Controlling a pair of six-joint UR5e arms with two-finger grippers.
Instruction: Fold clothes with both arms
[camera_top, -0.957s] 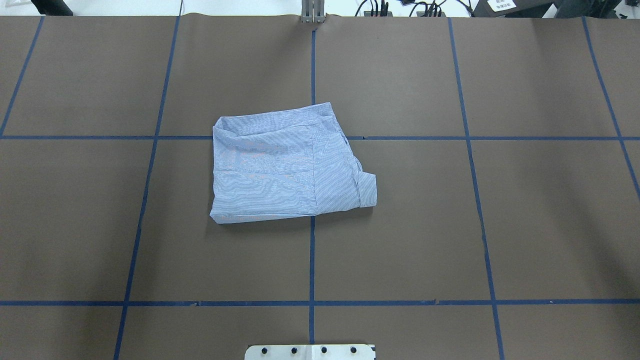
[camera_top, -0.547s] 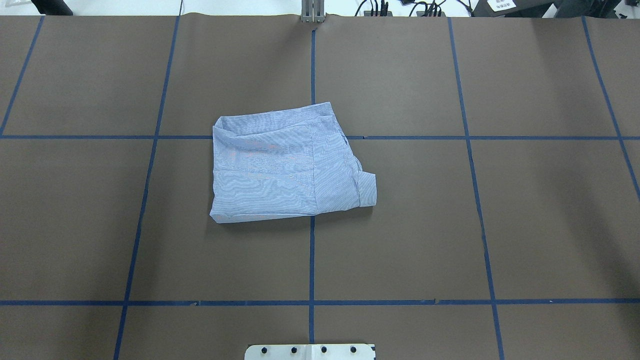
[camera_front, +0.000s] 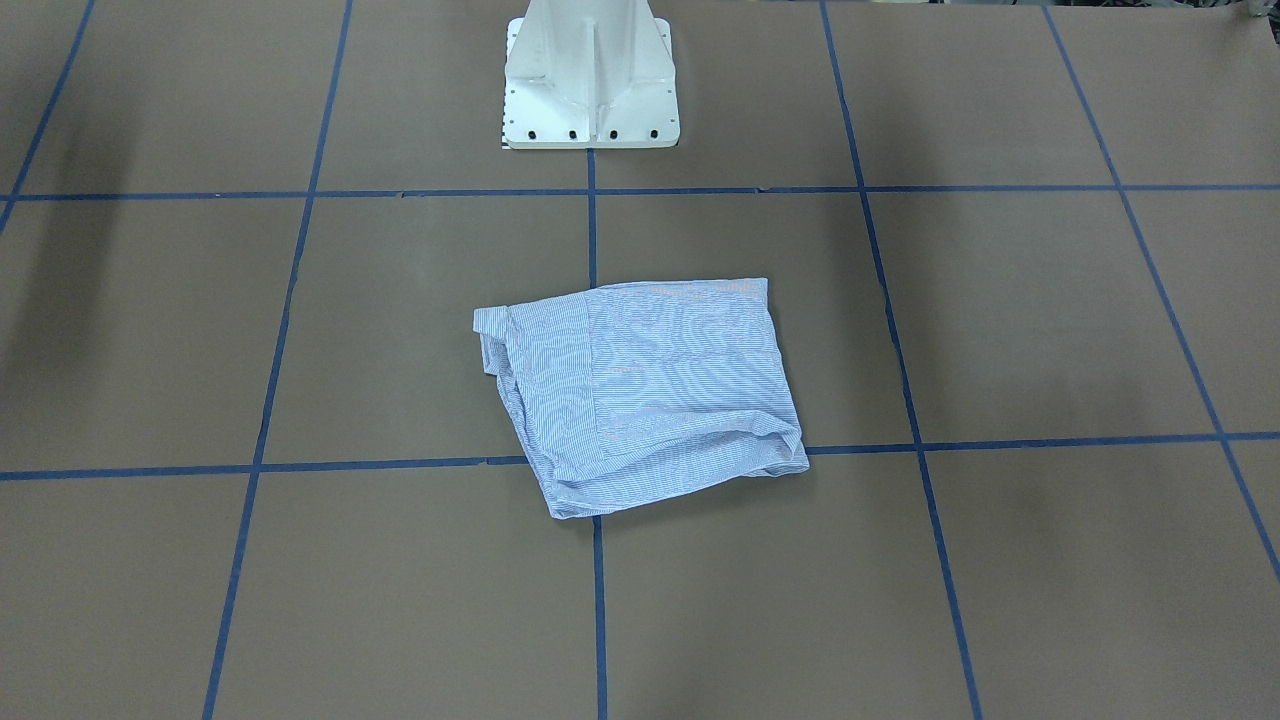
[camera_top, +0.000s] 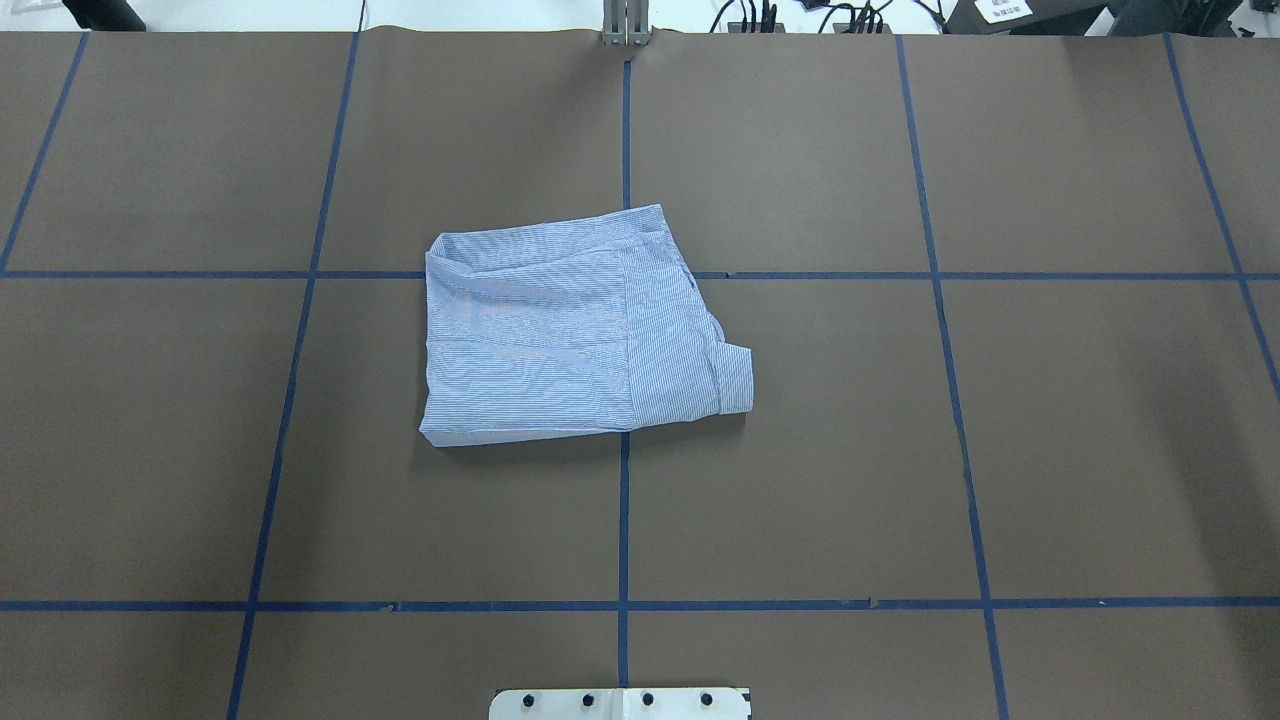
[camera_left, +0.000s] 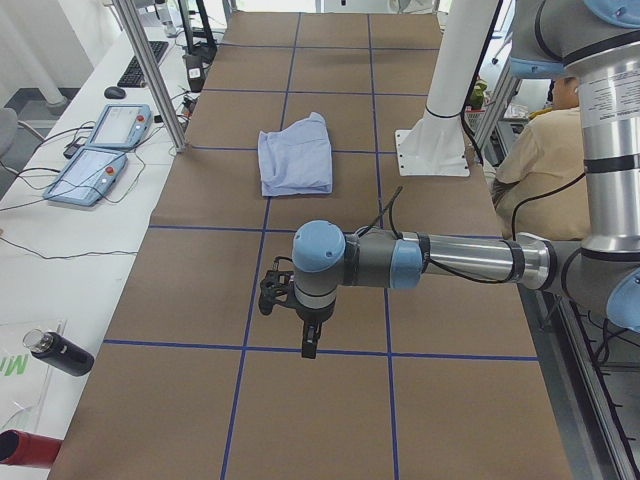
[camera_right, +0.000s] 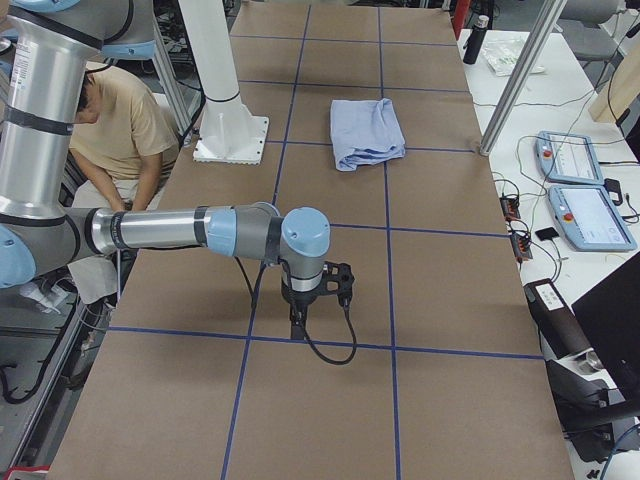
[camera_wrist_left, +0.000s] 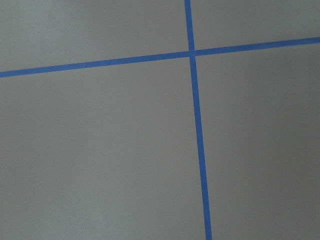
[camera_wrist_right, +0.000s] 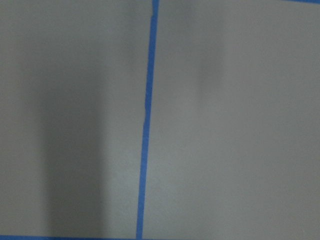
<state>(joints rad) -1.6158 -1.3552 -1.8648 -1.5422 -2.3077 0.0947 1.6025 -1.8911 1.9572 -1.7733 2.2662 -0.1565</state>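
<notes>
Shirt (camera_top: 575, 330) lies folded, L arm (camera_left: 460, 260) & R arm (camera_right: 160, 228) well away.

Fine-striped light-blue and white shirt (camera_top: 570, 330) folded into a flat rough square, one cuff (camera_top: 737, 378) poking out on its right side. It lies mid-tabletop (camera_top: 900, 450), well apart from every edge. Silver-grey tubular left arm (camera_left: 460, 262), light-blue joint caps, stretched level over the tabletop's left end, black left pincer (camera_left: 309, 348) pointing down. Right arm (camera_right: 160, 228) likewise over the right end, right pincer (camera_right: 297, 328) pointing down. Jaw state of both unclear.
</notes>
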